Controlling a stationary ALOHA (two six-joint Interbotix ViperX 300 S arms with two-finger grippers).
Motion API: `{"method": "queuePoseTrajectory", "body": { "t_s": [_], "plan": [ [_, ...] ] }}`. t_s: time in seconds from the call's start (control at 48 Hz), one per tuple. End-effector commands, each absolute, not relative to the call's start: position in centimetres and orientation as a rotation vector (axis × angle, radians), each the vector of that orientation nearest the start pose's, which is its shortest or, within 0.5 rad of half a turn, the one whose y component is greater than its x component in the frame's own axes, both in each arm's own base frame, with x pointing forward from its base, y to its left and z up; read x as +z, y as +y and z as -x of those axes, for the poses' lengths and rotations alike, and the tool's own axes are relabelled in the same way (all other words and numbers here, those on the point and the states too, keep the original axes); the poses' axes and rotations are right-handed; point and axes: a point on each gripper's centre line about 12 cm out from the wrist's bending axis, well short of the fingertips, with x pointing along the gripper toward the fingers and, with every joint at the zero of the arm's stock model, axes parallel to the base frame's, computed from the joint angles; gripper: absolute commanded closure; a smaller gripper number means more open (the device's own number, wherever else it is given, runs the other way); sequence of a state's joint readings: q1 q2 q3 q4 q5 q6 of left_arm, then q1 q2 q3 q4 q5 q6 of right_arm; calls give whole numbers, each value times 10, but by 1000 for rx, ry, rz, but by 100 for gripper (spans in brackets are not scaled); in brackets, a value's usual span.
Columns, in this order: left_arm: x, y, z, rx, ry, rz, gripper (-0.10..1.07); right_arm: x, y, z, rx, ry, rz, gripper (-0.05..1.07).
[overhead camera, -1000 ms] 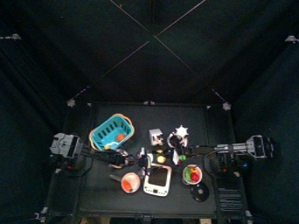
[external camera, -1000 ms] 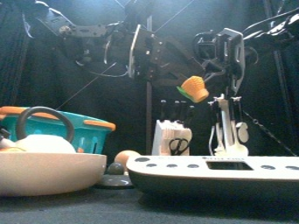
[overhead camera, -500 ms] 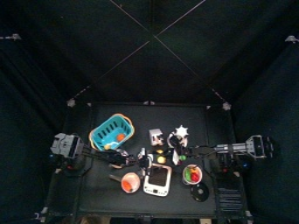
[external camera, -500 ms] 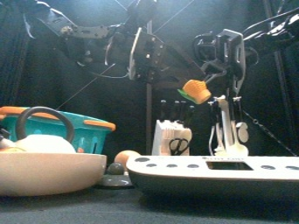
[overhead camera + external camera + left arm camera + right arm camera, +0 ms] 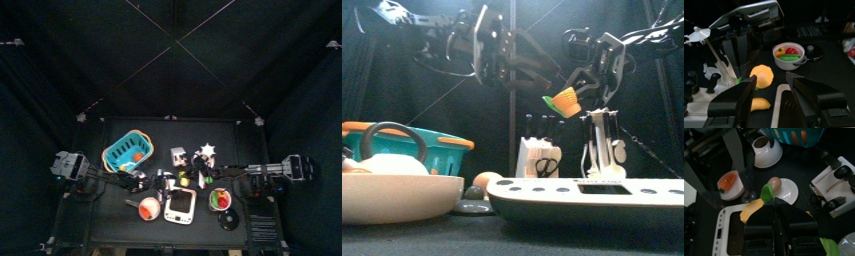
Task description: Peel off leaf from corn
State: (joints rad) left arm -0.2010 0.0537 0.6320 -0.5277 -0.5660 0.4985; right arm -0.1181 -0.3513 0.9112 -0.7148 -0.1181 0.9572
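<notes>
The corn [image 5: 561,101], a small yellow cob with a green leaf [image 5: 766,192] at one end, hangs in the air above the table. My right gripper [image 5: 771,205] is shut on it from the right side. In the left wrist view the cob [image 5: 762,76] sits just ahead of my left gripper [image 5: 771,80], whose jaws stand wide open on either side of it without touching. In the front view the left gripper [image 5: 490,62] hangs to the left of the corn, a short gap away.
Below the arms stand a teal basket [image 5: 127,150], a white flat device [image 5: 181,207], a white bowl [image 5: 396,198], a small bowl of toy vegetables [image 5: 789,53], a plate with an egg-like item [image 5: 778,189] and a white rack [image 5: 543,157].
My left arm has drawn back a little to the left. The corn in my right gripper has tilted slightly, and more green shows at its left side.
</notes>
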Motion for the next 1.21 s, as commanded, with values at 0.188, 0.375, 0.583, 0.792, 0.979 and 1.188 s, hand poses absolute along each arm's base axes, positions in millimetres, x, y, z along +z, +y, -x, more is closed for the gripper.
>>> {"method": "queuePoseTrajectory", "body": {
  "t_s": [0.188, 0.375, 0.583, 0.792, 0.979, 1.188],
  "plan": [
    [245, -52, -388, 245, 70, 337, 11, 235, -27, -316, -47, 420, -136, 60],
    [221, -54, -395, 263, 100, 498, 10, 248, -29, -324, -28, 394, -35, 60],
    [200, -51, -405, 223, 103, 582, 10, 262, -40, -336, -88, 417, 101, 59],
    [204, -38, -410, 178, -6, 659, 10, 253, -41, -347, -123, 487, 196, 59],
    [186, -22, -413, 227, -70, 832, 10, 257, -37, -351, -119, 481, 203, 58],
    [167, -8, -414, 278, -54, 867, 10, 260, -32, -352, -115, 480, 209, 58]
  ]
}}
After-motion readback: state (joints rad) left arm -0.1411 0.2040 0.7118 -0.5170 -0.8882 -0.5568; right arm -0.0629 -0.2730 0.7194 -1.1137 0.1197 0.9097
